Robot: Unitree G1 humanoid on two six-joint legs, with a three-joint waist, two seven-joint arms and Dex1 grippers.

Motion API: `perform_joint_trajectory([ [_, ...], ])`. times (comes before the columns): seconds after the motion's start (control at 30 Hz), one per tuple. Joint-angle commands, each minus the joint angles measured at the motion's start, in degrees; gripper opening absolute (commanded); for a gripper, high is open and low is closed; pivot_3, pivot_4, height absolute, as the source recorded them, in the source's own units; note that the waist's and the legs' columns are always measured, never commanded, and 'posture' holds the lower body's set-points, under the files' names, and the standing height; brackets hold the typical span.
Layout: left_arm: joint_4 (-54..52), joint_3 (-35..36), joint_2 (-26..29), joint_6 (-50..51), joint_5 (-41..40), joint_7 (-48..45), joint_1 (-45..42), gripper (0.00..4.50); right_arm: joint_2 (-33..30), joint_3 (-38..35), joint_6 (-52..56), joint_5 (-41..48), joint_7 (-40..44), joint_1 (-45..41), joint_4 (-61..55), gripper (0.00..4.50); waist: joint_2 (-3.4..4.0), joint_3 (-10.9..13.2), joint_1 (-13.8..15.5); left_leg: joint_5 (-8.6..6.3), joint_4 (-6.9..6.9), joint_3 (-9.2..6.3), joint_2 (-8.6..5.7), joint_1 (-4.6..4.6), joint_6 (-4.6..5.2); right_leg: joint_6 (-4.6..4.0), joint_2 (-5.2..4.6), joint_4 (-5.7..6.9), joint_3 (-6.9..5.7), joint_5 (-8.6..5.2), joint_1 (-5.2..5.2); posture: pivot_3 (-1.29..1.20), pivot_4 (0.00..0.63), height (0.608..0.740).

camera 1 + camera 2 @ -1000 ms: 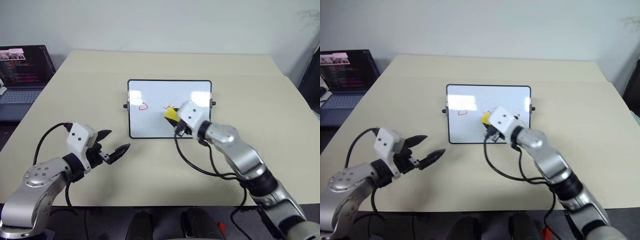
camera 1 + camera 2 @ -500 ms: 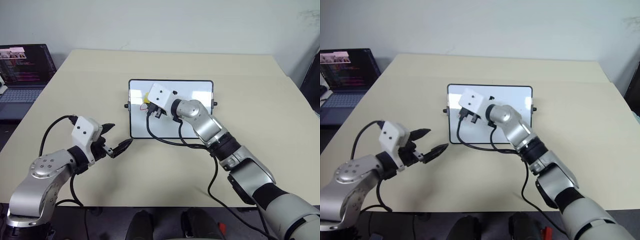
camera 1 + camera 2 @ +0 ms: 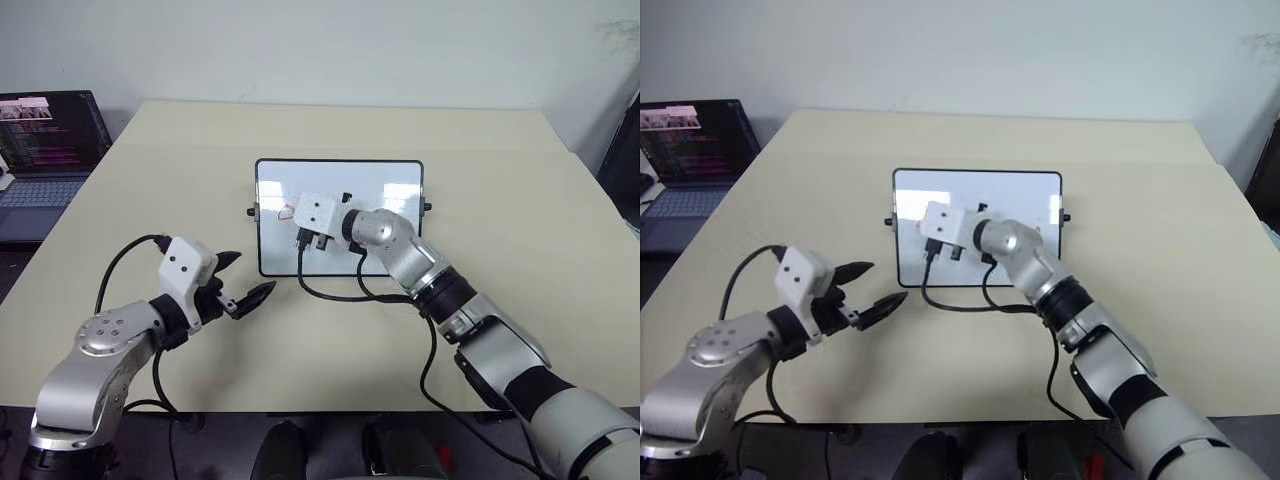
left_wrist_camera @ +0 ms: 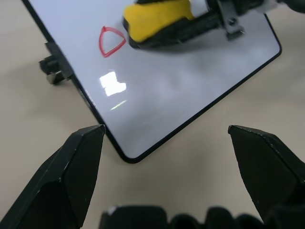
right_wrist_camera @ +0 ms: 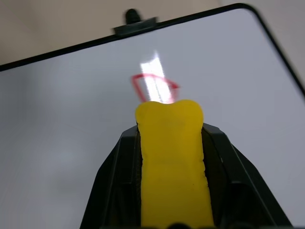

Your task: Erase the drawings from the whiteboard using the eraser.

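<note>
- We are seeing the right gripper (image 5: 172, 157) clamped on the eraser (image 5: 171, 162); the yellow block is sitting squeezed between the two black fingers (image 5: 114, 176), its front end sticking out past them.
- We are reading the eraser's tip as just beside the red triangle outline (image 4: 111, 40), over the left part of the whiteboard (image 3: 390, 190); whether it is touching the board face we cannot tell.
- In the right wrist view the red triangle outline is lying directly ahead of the eraser tip, partly washed out by a bright glare patch.
- A black cable (image 3: 340, 290) is looping from the right wrist down across the board's near edge and onto the surface (image 3: 520, 200).
- We are seeing the left gripper (image 3: 243, 281) spread apart and holding nothing; it is hanging over the surface near the whiteboard's near left corner, pointed toward the board and clear of it.
- The whiteboard is propped at a tilt near the middle of the surface, a small black knob (image 4: 55, 67) on each short side.
- We are noting a faint red mark (image 3: 1054, 212) near the board's right edge, too small to make out.
- A laptop (image 3: 45, 150) with a lit screen is sitting off the far left edge of the surface.
</note>
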Motion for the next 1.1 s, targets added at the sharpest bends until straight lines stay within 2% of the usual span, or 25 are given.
perform_joint_trajectory([
  [0.03, -1.3, -0.2, -0.3, -1.5, 0.4, 0.1, -0.8, 4.50, 0.8, -0.7, -1.1, -0.5, 1.1, -1.4, 0.1, 1.32, 0.00, 0.0, 0.0, 0.00, -0.01, 0.00, 0.00, 0.00, 0.00, 0.00, 0.00, -0.02, 0.01, 0.00, 0.00, 0.00, 0.150, 0.740],
  [0.23, -0.9, 0.2, -0.6, -1.7, 1.0, 0.3, -0.2, 4.50, 0.2, 4.3, -0.5, -2.3, 11.5, 0.0, -0.9, 1.32, 0.00, 0.0, 0.0, -0.01, -0.03, -0.04, 0.02, -0.01, 0.01, -0.02, 0.00, -0.05, 0.02, -0.01, -0.02, 0.00, 0.150, 0.740],
  [0.3, -0.5, 0.6, -0.7, -2.0, 1.5, 0.8, -0.1, 4.50, 0.8, 3.6, -1.7, -2.7, 9.6, -0.3, -0.5, 1.32, 0.01, 0.0, 0.0, 0.00, -0.02, -0.11, 0.02, -0.01, 0.01, -0.02, 0.00, -0.03, -0.01, -0.01, -0.02, 0.00, 0.150, 0.740],
  [0.43, 0.2, 1.1, -0.8, -2.2, 1.9, 1.6, -0.3, 4.50, 3.4, -0.4, -5.0, -3.1, -0.7, -4.7, 3.9, 1.32, 0.01, 0.0, -0.1, 0.00, 0.00, -0.17, 0.01, 0.00, 0.00, -0.02, 0.00, 0.02, -0.02, -0.01, -0.02, 0.00, 0.150, 0.740],
  [0.5, 0.2, 1.0, -0.9, -2.4, 2.0, 1.8, -0.2, 4.50, 4.2, -0.8, -6.4, -3.2, -2.6, -6.3, 6.4, 1.32, 0.02, 0.0, 0.0, 0.00, -0.01, -0.18, 0.01, -0.02, 0.00, -0.03, 0.01, 0.03, -0.03, -0.01, -0.04, 0.00, 0.150, 0.740],
  [0.6, 0.3, 0.8, -1.0, -2.4, 2.0, 1.8, -0.3, 4.50, 5.3, -0.2, -7.6, -3.7, -1.8, -8.0, 10.1, 1.32, 0.02, 0.0, 0.0, 0.00, -0.04, -0.18, 0.01, -0.04, 0.00, -0.04, 0.00, -0.04, -0.03, -0.02, -0.04, 0.00, 0.150, 0.740],
  [0.77, 0.1, 0.7, -1.2, -2.5, 2.2, 1.9, -0.3, 4.50, 5.7, 2.5, -7.0, -4.8, 6.7, -7.9, 13.2, 1.32, 0.02, 0.0, 0.0, -0.01, -0.05, -0.18, 0.01, -0.09, 0.00, -0.05, -0.01, -0.09, -0.04, -0.02, -0.05, 0.00, 0.150, 0.740],
  [0.87, -0.1, 0.8, -1.2, -2.5, 2.2, 1.9, -0.2, 4.50, 5.2, 3.3, -7.1, -5.5, 8.8, -7.2, 13.0, 1.32, 0.02, 0.0, 0.0, 0.00, -0.04, -0.23, 0.01, -0.07, 0.00, -0.05, -0.01, -0.05, -0.06, -0.02, -0.04, 0.00, 0.150, 0.740],
  [1.1, 0.0, 0.4, -1.0, -2.3, 2.1, 1.4, -0.5, 4.50, 6.3, -0.7, -10.0, -5.9, -1.9, -11.4, 17.3, 1.32, 0.03, 0.0, 0.0, 0.00, -0.03, -0.30, 0.01, -0.05, 0.00, -0.06, 0.00, 0.03, -0.11, -0.02, -0.04, 0.00, 0.150, 0.740],
])
